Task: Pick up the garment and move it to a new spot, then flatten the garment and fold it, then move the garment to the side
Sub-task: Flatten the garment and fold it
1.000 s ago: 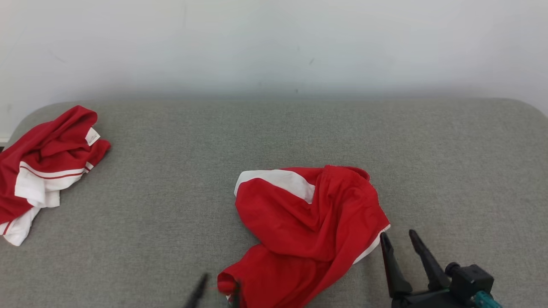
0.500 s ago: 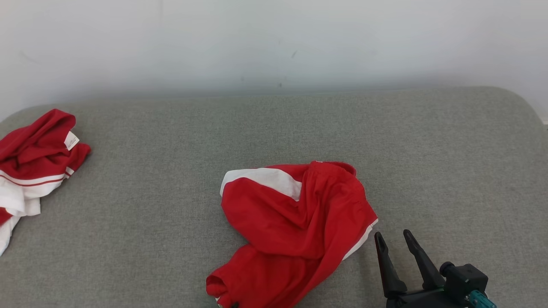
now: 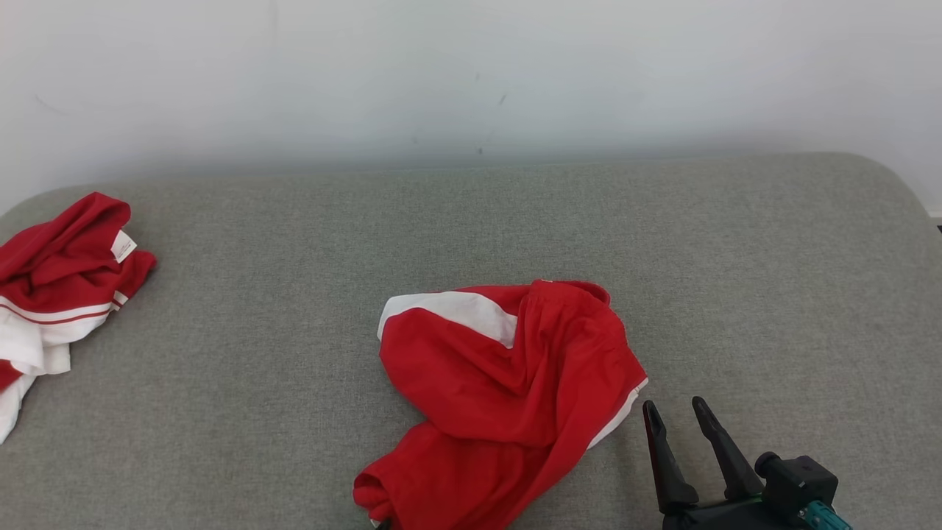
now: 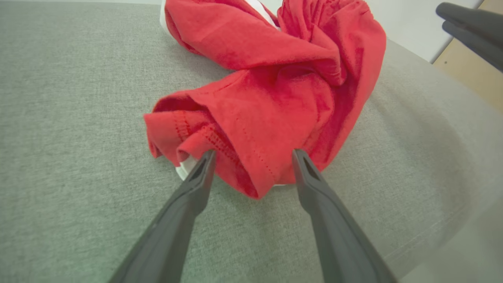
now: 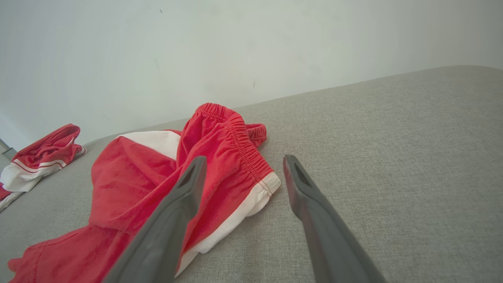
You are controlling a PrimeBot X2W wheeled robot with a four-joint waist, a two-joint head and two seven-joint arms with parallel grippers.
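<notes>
The garment [image 3: 59, 272] lies bunched in a loose heap at the far left of the table [image 3: 294, 353], close to the back edge, and the side of the head view cuts part of it off. Its body is red and deeply creased. Soft white cloth with a thin red stripe spills out below, and a small white label stands up near the top fold. The right wrist view shows the same heap [image 5: 43, 157] small and far off, well apart from both claws.

The table has a grey, coarse-woven cloth cover and rounded corners, and a pale matte wall [image 3: 471, 73] rises behind it.

Near the middle of the table lie crumpled red shorts [image 3: 515, 397] of thin knit, with a white panel, white edging and a gathered elastic waistband.

The left claw [image 4: 253, 152] is spread wide. Its tapered dark fingertips sit at either side of the stitched hem of the shorts, with a fold of cloth between them that is not pinched.

The right claw [image 3: 673, 403] is also spread wide and holds nothing, just beside the white-trimmed edge of the shorts.
</notes>
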